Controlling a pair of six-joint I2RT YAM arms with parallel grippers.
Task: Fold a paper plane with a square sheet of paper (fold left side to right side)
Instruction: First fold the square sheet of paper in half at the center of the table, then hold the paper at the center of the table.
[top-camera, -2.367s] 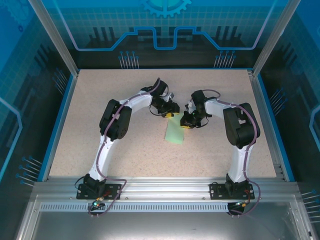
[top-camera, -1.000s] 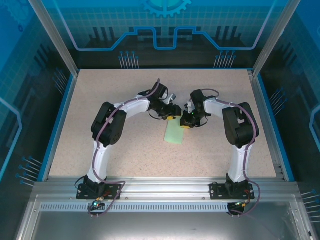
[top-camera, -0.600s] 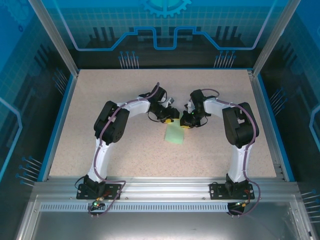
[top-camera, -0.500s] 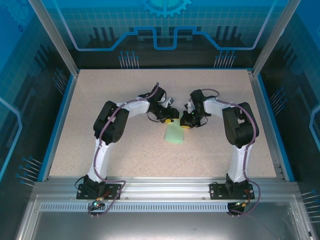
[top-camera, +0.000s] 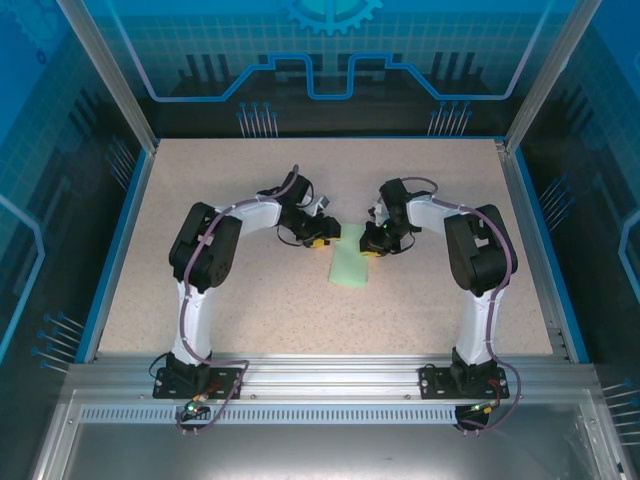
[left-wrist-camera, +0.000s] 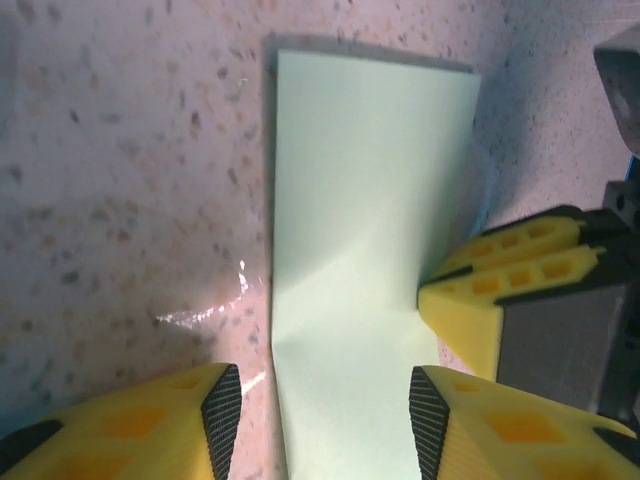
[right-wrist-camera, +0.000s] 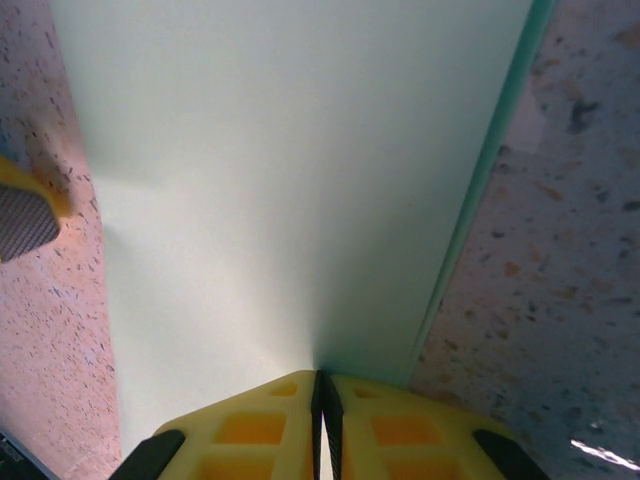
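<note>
Top view: the left claw (top-camera: 318, 240) has drawn back leftward off the sheet of paper (top-camera: 352, 264), which lies mid-surface (top-camera: 250, 310), folded into a narrow strip. Left wrist view: left claw released, fingers astride the strip's end. Right wrist view: right claw (right-wrist-camera: 322, 400) clenched, tips pressing the strip's edge. Half-fold done; the plane's remaining folds are judged outstanding.

pale mint-green paper (left-wrist-camera: 370, 250), speckled beige table (left-wrist-camera: 120, 150), yellow fingers (left-wrist-camera: 130, 430) on the left tool (left-wrist-camera: 325, 425).
</note>
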